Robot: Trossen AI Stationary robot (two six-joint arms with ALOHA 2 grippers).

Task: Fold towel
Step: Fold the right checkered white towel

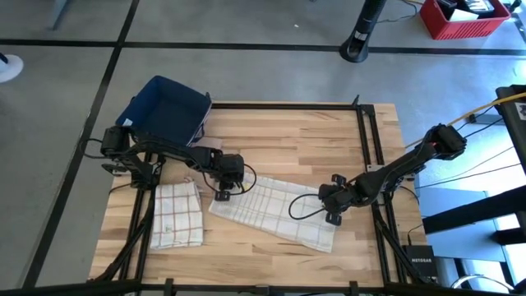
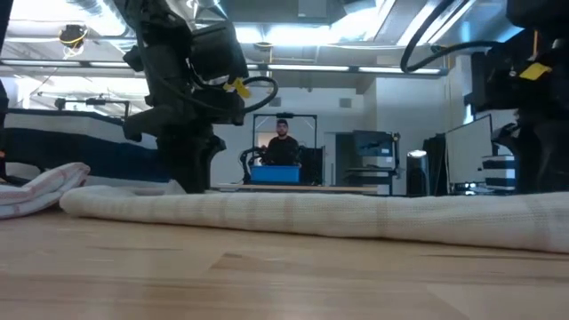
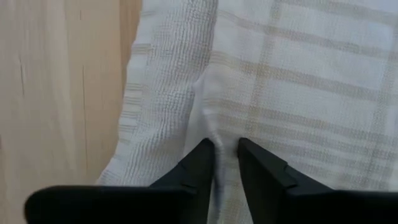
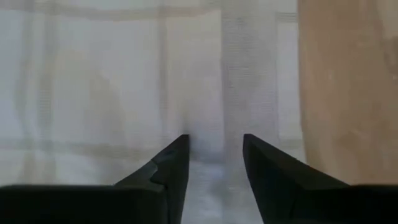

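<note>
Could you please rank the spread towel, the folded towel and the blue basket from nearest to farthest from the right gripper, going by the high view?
From the right gripper:
1. Spread towel: directly under it, mid-table.
2. Folded towel: far across, near the table's left edge.
3. Blue basket: the table's far left corner.

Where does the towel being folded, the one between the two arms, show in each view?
High: towel at table centre, beside the folded towel.
Low: long ridge across the picture.
Left wrist: fills the view, between the left hand's closing fingers.
Right wrist: under the right hand.
Shared landmark: its plaid stripes.
</note>
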